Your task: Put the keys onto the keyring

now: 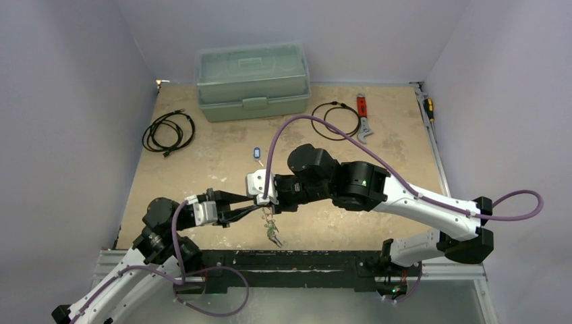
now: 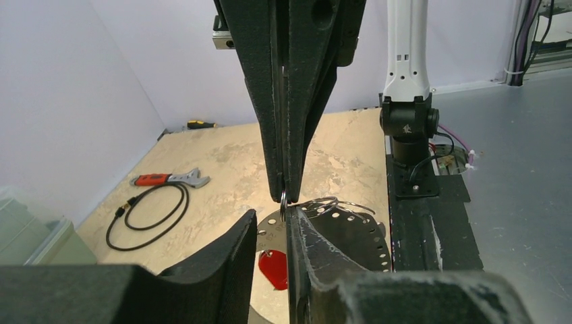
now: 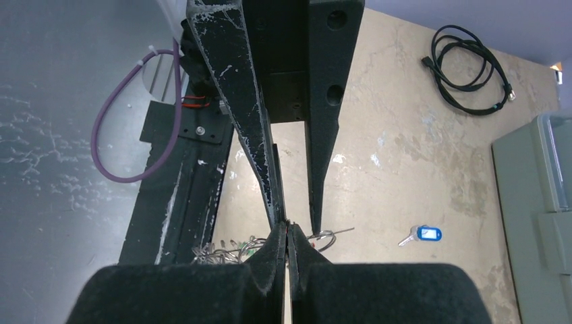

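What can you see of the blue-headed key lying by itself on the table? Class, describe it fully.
The blue-headed key is tiny, with an oblong blue head that looks like plastic and has a paler patch on its face. Its short silvery blade looks like metal. It lies flat and alone on the worn tan table, on open board on the near side of the pale green lidded box. Only the table touches it, and no ring shows on it.

The keyring (image 3: 330,234) is largely hidden; hanging keys (image 1: 273,234) blur together.
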Controlling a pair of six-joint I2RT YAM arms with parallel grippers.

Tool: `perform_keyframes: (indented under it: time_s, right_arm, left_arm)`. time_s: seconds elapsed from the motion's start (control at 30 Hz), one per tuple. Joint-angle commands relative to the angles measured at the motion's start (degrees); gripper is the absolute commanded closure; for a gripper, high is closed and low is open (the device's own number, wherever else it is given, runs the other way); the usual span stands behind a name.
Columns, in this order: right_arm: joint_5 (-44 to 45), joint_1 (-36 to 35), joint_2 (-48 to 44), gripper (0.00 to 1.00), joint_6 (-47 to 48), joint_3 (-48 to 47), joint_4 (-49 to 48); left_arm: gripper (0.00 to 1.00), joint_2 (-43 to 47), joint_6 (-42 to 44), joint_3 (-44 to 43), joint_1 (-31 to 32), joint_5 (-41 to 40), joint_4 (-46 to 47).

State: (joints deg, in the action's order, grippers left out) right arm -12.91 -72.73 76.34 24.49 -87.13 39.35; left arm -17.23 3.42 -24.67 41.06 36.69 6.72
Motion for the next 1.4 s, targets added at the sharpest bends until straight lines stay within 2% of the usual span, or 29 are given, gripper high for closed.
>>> perform_keyframes:
  time_s: [0.0, 0.1, 0.27, 0.57, 0.77, 1.0, 1.2, 1.37]
  right_arm:
    - [-3.6, -0.3, -2.2, 1.0, -0.2, -0.4, -4.1]
    - [-4.2, -0.3, -2.2, 1.0, -0.2, -0.4, -4.4]
    - [-5.1, -0.2, -1.9, 1.0, -0.1, -0.4, -4.8]
    - [-6.0, -0.3, -3.1, 1.0, -1.2, 2.1, -8.8]
    - [-5.8, -0.3, -4.0, 0.74, -1.9, 3.4, -10.8]
    - [-4.4, -0.3, -4.6, 0.55, -2.0, 3.6, -11.5]
    - [-0.8, -0.2, -8.1, 0.53, -1.6, 6.8, -13.6]
    - [0.7, -0.1, -9.6, 0.57, -1.5, 10.2, -15.5]
  left_arm:
    - [0.82, 0.3, -1.0, -0.7, 0.1, 0.6, 2.1]
    - [0.91, 0.3, -1.0, -0.8, 0.1, 0.9, 2.2]
    - [1.0, 0.4, -1.0, -0.7, 0.2, 1.4, 2.4]
    - [1.0, 2.7, 0.2, -0.8, 0.1, 1.5, 2.1]
    - [1.0, 4.6, 1.0, -1.0, 0.1, -0.1, 1.5]
    - [1.0, 5.9, 1.5, -1.0, 0.1, -1.8, 0.9]
    - [1.0, 7.0, 1.6, -0.9, 0.1, -2.5, 0.9]
    - [1.0, 7.4, 1.4, -0.9, 0.1, -2.5, 1.1]
